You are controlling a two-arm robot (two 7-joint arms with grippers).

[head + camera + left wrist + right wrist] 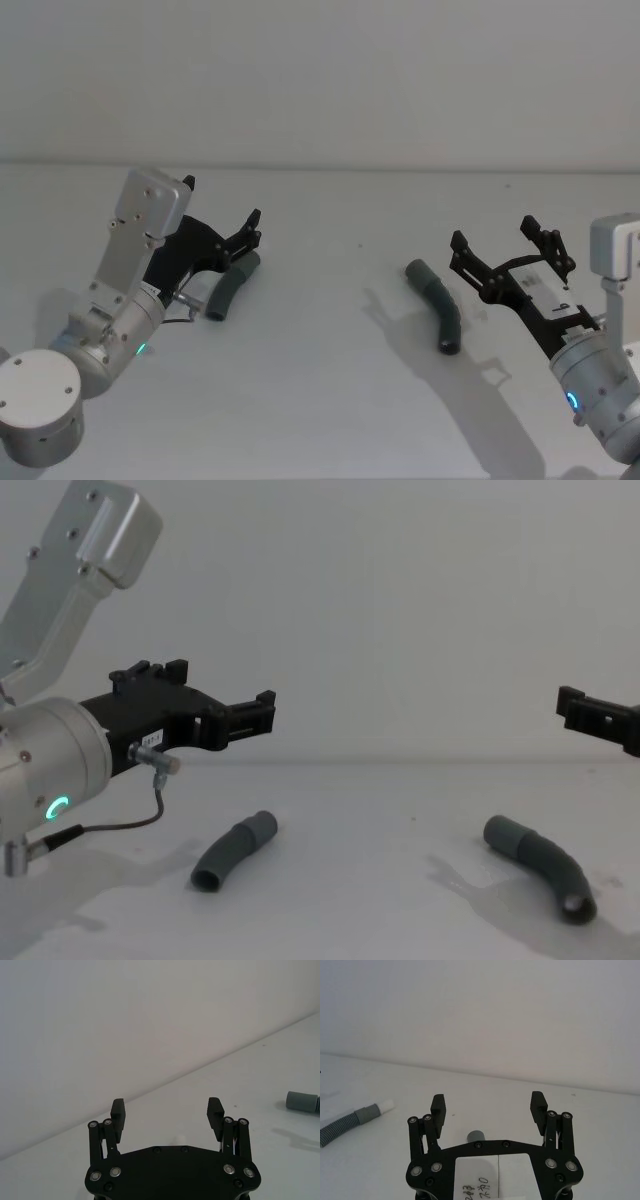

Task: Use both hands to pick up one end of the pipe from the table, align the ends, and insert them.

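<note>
Two dark grey pieces of the pipe lie apart on the table (330,400). The shorter piece (230,287) (235,850) rests at the left, its upper end just under my left gripper (252,232) (266,710), which hovers open above it. The right wrist view shows this piece (350,1122) with a pale whitish tip (387,1106). The longer bent piece (437,303) (545,865) lies at the right. My right gripper (492,232) (487,1107) hangs open just to its right and above; a grey cuff (476,1136) shows below the jaws. The left gripper (166,1110) holds nothing, and the longer piece's cuff (302,1101) lies farther off.
A plain pale wall stands behind the table's far edge (320,165). A thin cable (110,825) hangs under the left wrist. The stretch of table between the two pieces is bare.
</note>
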